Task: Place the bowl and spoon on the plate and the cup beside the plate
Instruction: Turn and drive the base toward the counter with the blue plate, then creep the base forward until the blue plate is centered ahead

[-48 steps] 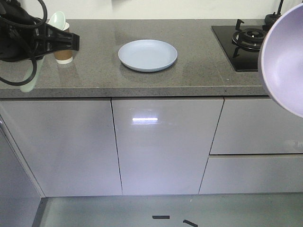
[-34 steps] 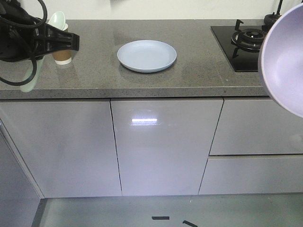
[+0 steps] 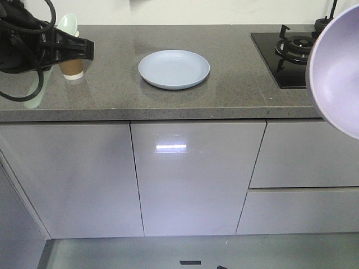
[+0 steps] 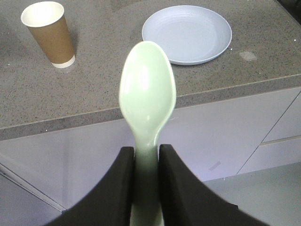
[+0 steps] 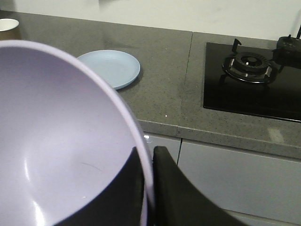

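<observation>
While the left end effector (image 4: 146,153) pinches the small mint-white plastic spoon (image 4: 147,89), scoop pointing straight ahead, the round pale blue plate (image 4: 186,34) sits on the grey bench (image 4: 94,94), ahead and right of it. The right end effector (image 5: 148,155) pinches the rim of the round lavender plastic bowl (image 5: 56,141); from there the plate lies ahead-left and looks farther off.

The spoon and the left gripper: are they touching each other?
Touching. The left wrist view shows the handle of the spoon pinched between both black fingers of the left gripper, with no gap on either side.
</observation>
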